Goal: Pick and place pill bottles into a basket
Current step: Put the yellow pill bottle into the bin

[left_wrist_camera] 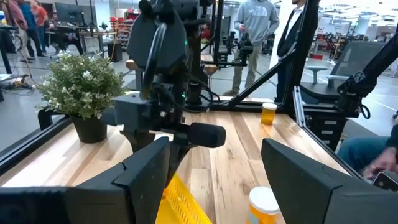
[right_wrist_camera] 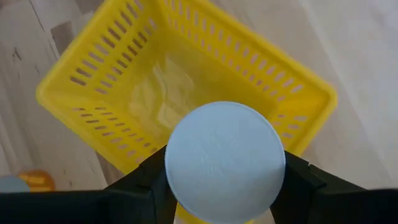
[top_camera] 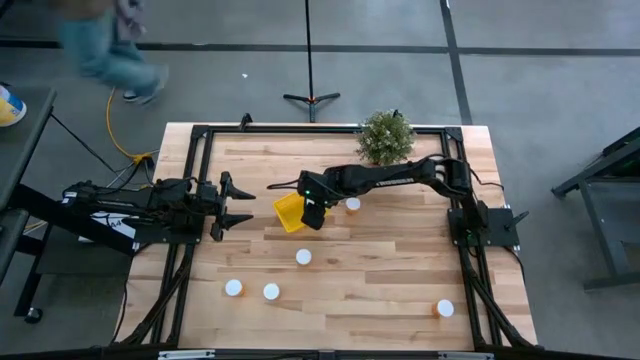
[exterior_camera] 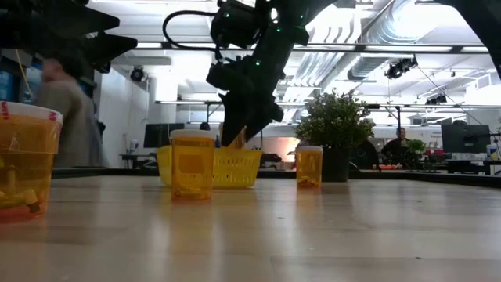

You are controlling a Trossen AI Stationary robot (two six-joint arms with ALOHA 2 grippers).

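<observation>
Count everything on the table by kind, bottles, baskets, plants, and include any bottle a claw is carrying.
Pill bottles on the table: 5, at
Pill bottle in the right claw above the basket: 1
Basket: 1, yellow, nothing in it yet
Potted plant: 1
Total: 8

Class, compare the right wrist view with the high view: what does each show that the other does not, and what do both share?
Only the right wrist view shows a white-capped bottle gripped between the right gripper's fingers above the basket's empty inside. Only the high view shows the waiting left gripper, the potted plant and five bottles standing on the table. Both show the yellow basket.
</observation>
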